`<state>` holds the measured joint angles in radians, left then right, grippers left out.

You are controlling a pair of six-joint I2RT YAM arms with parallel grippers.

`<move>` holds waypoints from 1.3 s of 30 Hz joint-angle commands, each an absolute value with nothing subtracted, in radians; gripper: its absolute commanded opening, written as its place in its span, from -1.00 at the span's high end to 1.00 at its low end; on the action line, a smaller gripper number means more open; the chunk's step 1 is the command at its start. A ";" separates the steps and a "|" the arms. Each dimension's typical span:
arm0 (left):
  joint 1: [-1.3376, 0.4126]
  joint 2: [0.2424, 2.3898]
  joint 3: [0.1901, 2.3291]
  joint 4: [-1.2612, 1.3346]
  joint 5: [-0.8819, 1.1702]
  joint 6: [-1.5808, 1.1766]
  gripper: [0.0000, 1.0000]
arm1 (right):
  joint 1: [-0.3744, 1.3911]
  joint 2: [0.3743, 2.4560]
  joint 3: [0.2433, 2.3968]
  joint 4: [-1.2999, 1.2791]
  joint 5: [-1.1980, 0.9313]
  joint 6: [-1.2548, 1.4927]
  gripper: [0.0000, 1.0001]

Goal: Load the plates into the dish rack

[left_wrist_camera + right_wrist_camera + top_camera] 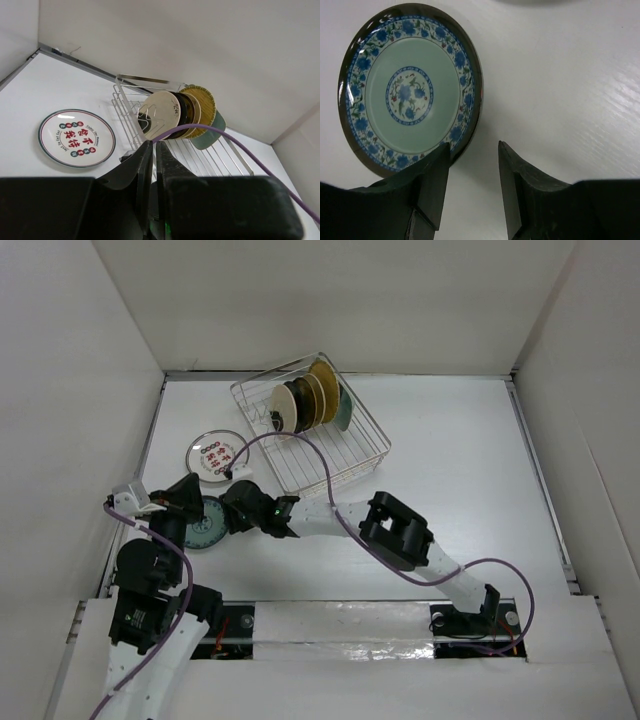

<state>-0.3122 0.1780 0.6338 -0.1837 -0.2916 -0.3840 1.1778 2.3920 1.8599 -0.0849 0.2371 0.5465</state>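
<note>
- Dish rack [372,432] at the far middle of the desk [460,460], with 5 plates [312,400] upright in 1 row.
- White plate with red marks [217,453] flat, just left of the rack.
- Teal plate [410,90] flat near the left edge.
- Right hand [474,150] spread, 1 finger at the teal rim.
- Left hand [155,146] pressed together, beside that plate.

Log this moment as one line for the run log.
loaded: five plates upright in dish rack; unloaded: red-marked plate, teal plate; left gripper: shut; right gripper: open beside teal plate's rim
</note>
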 commanded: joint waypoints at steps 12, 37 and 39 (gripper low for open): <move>-0.310 0.158 0.627 -0.130 -0.262 -0.383 0.87 | 1.166 2.294 1.729 0.181 0.181 0.638 1.00; -0.310 0.221 0.629 -0.138 -0.247 -0.396 0.86 | 0.939 2.319 2.250 0.003 1.061 -0.117 1.00; -0.310 0.229 0.630 -0.137 -0.247 -0.397 0.86 | 0.928 2.330 2.279 -0.021 1.054 -0.121 1.00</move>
